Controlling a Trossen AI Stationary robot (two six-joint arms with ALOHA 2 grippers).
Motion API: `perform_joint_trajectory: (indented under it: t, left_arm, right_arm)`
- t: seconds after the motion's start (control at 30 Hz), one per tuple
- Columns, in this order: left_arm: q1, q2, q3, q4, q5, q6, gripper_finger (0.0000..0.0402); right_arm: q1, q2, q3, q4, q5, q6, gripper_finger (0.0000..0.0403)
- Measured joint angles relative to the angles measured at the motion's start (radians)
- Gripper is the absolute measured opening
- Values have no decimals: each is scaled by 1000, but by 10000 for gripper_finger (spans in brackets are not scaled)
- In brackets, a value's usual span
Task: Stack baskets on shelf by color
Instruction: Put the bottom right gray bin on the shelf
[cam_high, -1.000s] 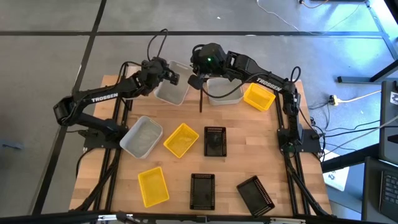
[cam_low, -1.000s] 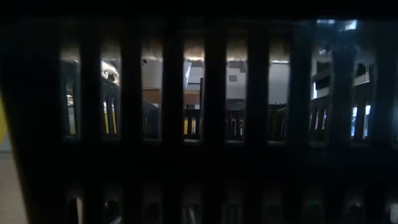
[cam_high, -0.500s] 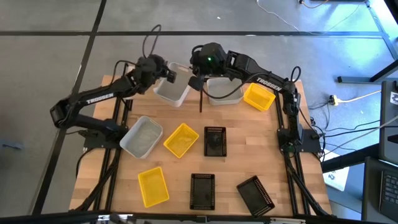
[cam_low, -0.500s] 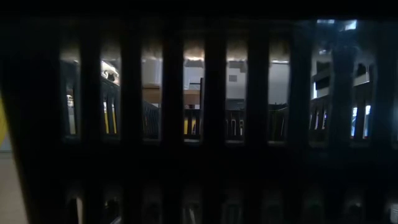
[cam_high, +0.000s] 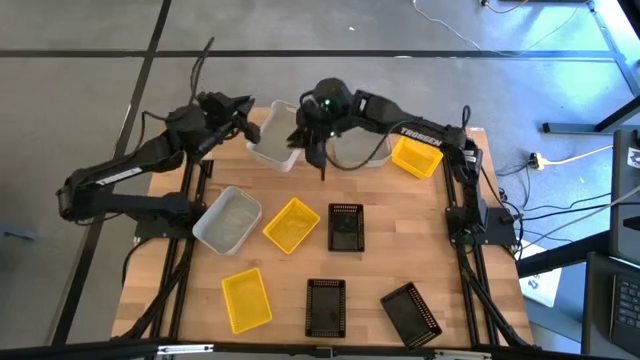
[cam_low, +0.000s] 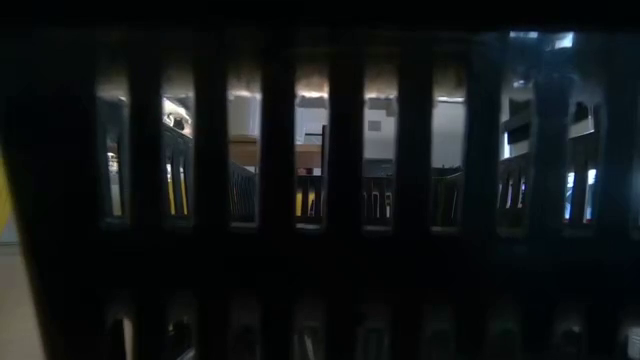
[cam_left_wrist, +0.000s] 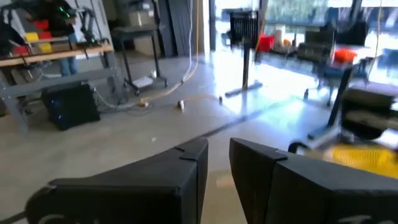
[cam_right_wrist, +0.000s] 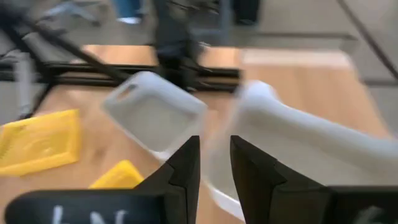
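Wooden tabletop (cam_high: 375, 265) carries scattered baskets: translucent white bin (cam_high: 278, 140) at the far edge just left of the black upright divider (cam_high: 322, 160), a second white bin (cam_high: 362, 148) right of it, a yellow bin (cam_high: 416, 156) beside that. Left gripper (cam_high: 240, 108) hangs near the first bin's far-left corner, fingers slightly apart, empty. Right gripper (cam_high: 305, 140) sits over the divider between both white bins, fingers slightly apart, gripping nothing visible.
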Motion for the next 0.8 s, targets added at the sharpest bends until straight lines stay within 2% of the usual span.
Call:
perform_joint_trajectory:
  t: [0.17,0.3,0.47,0.6,0.8]
  left_arm:
    - [-12,-42,0,-155,1,17,59]
    - [-12,-47,0,-266,59,17,59]
    - [-11,-47,0,-388,162,18,59]
    - [-12,-47,0,-525,316,21,59]
    - [-12,-26,-1,-684,367,23,59]
  right_arm:
    - [46,-1,-64,106,-105,-73,86]
    - [60,0,-140,237,-193,-78,86]
    - [70,0,-278,405,-196,-77,86]
    - [81,0,-363,469,-119,-78,86]
    - [110,-1,-435,511,30,-132,86]
